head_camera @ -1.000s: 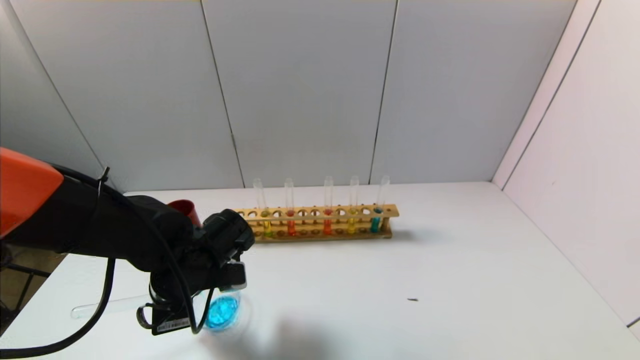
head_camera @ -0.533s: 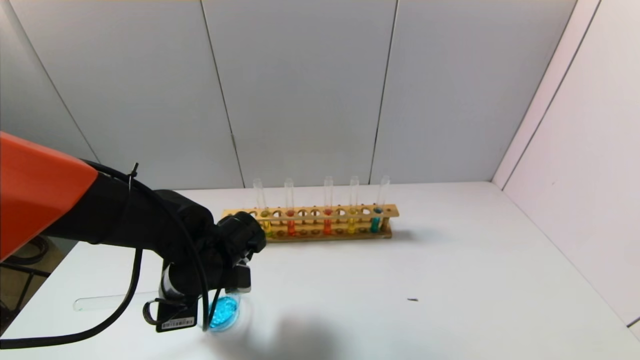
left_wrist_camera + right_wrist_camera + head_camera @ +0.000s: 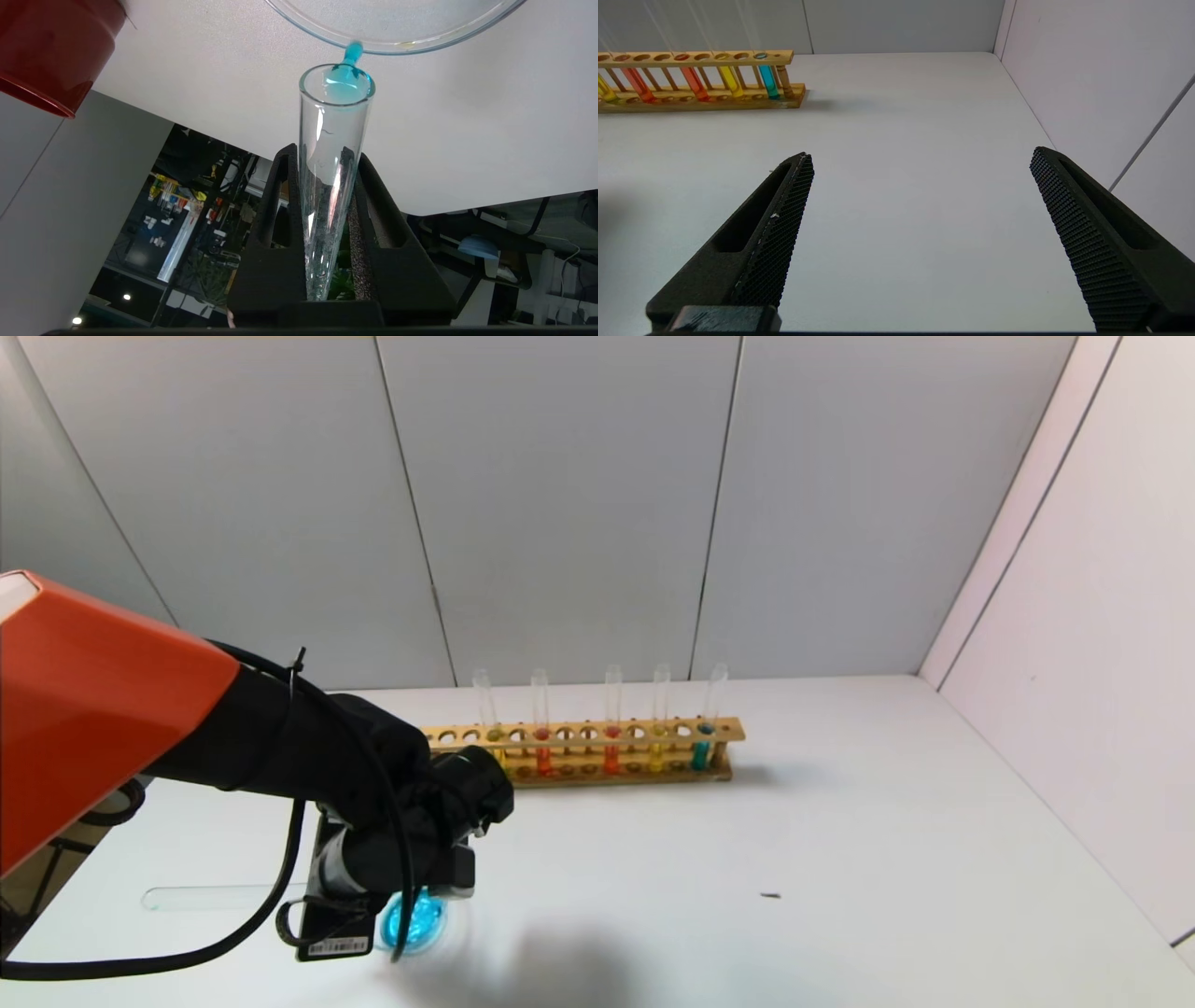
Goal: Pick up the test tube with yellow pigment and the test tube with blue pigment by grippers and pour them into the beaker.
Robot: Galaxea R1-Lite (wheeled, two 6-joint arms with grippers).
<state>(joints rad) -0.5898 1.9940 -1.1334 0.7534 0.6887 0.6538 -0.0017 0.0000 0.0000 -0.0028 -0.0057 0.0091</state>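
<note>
Both pads of the left gripper point(image 3: 322, 154) pinch the test tube with blue pigment point(image 3: 332, 154), tipped mouth-first over the beaker point(image 3: 415, 922) near the table's point(image 3: 840, 821) front-left corner, while the right gripper point(image 3: 920, 161) hangs spread wide.

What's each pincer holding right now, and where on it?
The left pincer grips the blue-pigment test tube around its upper body, mouth tipped over the beaker. The right pincer is open, holding nothing.

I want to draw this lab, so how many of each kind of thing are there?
test tubes: 6 (5 standing, 1 in the left gripper)
beaker: 1
red cup: 1
rack: 1
Total: 9
</note>
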